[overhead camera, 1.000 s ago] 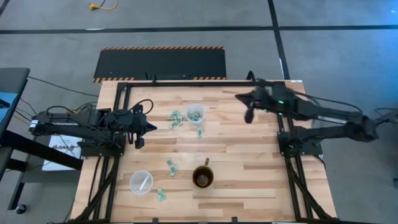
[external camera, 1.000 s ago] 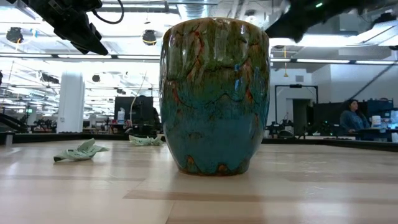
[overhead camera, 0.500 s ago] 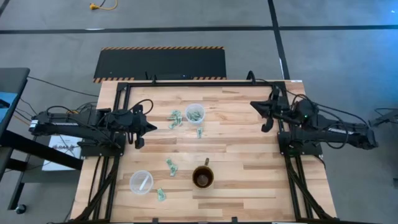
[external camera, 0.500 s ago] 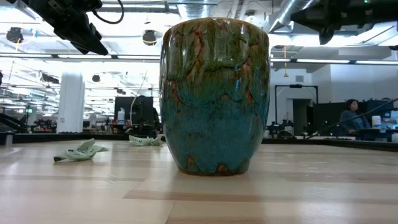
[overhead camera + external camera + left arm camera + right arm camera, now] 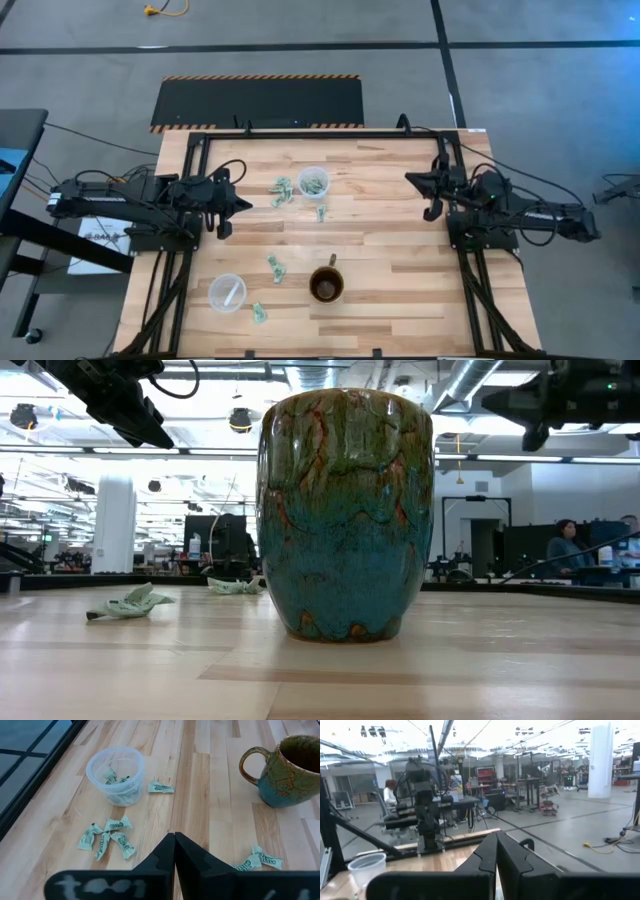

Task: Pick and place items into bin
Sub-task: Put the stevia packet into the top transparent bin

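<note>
Small pale green-and-white items lie loose on the wooden table: a cluster (image 5: 282,190) (image 5: 106,838) beside a clear plastic cup (image 5: 314,181) (image 5: 116,774) that holds several more, one (image 5: 321,213) (image 5: 160,787) just past it, and others (image 5: 273,264) (image 5: 259,313) nearer the front edge. My left gripper (image 5: 248,204) (image 5: 174,836) hangs shut and empty above the table's left side, short of the cluster. My right gripper (image 5: 409,179) (image 5: 496,836) is shut and empty, pointing about level above the table's right side.
A glazed green-and-brown mug (image 5: 327,285) (image 5: 346,510) stands near the front middle, filling the low view. A second clear cup (image 5: 227,292) (image 5: 366,862) stands at the front left. Dark frame rails (image 5: 320,133) run along the table's far, left and right edges.
My right gripper has drawn back from the far middle toward the table's right edge, sinking and tipping up to about level, its fingers shut throughout.
</note>
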Motion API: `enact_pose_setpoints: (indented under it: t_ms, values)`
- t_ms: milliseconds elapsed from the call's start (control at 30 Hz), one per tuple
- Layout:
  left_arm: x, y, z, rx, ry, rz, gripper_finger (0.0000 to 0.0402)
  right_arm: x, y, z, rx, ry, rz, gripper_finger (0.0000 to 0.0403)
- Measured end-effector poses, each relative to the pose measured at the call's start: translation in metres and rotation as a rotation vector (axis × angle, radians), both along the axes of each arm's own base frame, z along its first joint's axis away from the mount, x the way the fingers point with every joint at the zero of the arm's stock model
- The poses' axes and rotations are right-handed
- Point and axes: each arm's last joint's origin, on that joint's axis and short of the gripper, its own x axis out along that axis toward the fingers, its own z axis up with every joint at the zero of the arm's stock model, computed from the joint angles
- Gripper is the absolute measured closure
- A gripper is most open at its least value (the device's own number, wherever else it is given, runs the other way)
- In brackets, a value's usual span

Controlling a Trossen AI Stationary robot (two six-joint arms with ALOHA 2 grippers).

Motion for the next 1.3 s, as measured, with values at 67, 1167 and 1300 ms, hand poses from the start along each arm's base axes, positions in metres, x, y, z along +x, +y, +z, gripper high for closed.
enact_pose_setpoints:
  t_ms: [67, 1167, 1300]
  values:
    - [0.000, 0.000, 0.000, 0.000, 0.000, 0.000, 0.0401, -0.001, 0.000, -0.003, -0.001, 0.005, 0.001, 0.0403]
    - [0.000, 0.000, 0.000, 0.000, 0.000, 0.000, 0.0401, -0.003, 0.000, -0.013, 0.009, 0.104, -0.026, 0.0403]
    - [0.000, 0.000, 0.000, 0.000, 0.000, 0.000, 0.0401, -0.003, 0.000, -0.013, 0.009, 0.103, -0.026, 0.0403]
